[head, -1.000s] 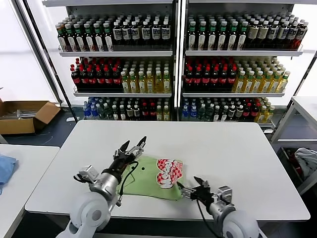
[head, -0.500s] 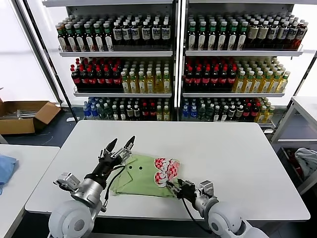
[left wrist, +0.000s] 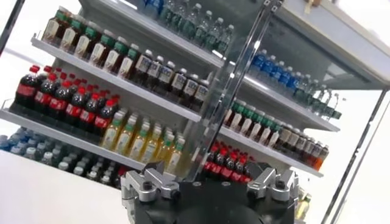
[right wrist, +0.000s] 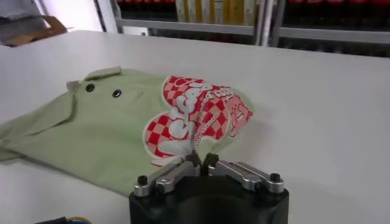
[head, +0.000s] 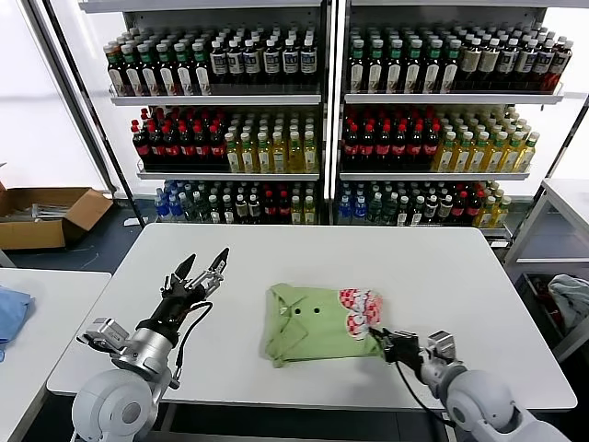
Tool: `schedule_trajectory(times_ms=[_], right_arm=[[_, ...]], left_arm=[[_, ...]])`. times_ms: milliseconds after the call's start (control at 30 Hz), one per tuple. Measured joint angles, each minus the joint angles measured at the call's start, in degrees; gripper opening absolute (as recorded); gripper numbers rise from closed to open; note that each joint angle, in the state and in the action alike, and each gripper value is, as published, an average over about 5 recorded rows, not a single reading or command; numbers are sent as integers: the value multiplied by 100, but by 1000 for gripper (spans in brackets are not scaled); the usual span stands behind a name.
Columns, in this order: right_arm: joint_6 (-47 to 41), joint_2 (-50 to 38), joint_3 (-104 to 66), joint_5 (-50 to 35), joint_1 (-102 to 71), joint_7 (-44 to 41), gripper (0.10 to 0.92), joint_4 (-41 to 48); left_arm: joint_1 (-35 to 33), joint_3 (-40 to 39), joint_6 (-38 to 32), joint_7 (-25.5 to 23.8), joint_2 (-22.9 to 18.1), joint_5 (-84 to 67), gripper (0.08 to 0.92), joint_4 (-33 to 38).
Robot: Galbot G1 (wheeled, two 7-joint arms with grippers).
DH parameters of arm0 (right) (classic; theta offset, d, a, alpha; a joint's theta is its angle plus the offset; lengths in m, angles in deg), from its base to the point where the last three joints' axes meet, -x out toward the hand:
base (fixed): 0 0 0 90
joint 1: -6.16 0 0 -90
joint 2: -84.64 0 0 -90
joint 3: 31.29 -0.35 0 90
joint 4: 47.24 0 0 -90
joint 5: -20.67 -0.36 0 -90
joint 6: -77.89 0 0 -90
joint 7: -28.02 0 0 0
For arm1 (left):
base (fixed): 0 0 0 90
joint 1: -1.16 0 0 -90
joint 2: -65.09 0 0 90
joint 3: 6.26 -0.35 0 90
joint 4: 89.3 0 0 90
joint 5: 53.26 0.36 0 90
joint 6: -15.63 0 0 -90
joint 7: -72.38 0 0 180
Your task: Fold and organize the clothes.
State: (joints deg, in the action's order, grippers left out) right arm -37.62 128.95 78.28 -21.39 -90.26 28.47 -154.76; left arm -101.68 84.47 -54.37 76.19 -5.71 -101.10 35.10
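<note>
A light green shirt [head: 313,324] lies folded on the white table [head: 442,276], its collar and buttons toward my left and its red-and-white print [head: 359,311] toward my right. My right gripper [head: 387,343] is low at the shirt's near right corner, shut on the cloth beside the print. In the right wrist view the fingertips [right wrist: 194,160] pinch a fold of the shirt [right wrist: 116,131] just below the print. My left gripper [head: 202,269] hangs open above the table, well left of the shirt, with nothing in it. In the left wrist view the left gripper [left wrist: 207,182] faces the bottle shelves.
Shelves full of bottles [head: 322,120] stand behind the table. A cardboard box [head: 46,215] sits on the floor at the far left. A blue cloth [head: 11,313] lies on a side table to the left. A pale fabric bundle [head: 571,296] is at the right.
My right gripper has shut on the shirt's corner and dragged the shirt to the right. My left gripper has drawn back to the left, off the shirt, still open.
</note>
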Motion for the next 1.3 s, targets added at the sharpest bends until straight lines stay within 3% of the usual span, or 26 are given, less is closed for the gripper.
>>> schedule_trajectory(times_ms=[367, 700, 867, 1300], right_arm=[[583, -264, -737, 186, -536, -41, 505, -251], [1303, 184, -2154, 349, -1522, -317, 781, -710], [1687, 643, -2916, 513, -1999, -465, 821, -760], [2215, 1522, -3858, 711, -2625, -797, 823, -880]], left_arm=[[-102, 34, 9, -30, -51, 208, 823, 12], [-359, 266, -149, -283, 104, 703, 823, 21], [-583, 369, -316, -520, 107, 1197, 823, 80], [-1001, 675, -617, -874, -5, 2116, 823, 153]])
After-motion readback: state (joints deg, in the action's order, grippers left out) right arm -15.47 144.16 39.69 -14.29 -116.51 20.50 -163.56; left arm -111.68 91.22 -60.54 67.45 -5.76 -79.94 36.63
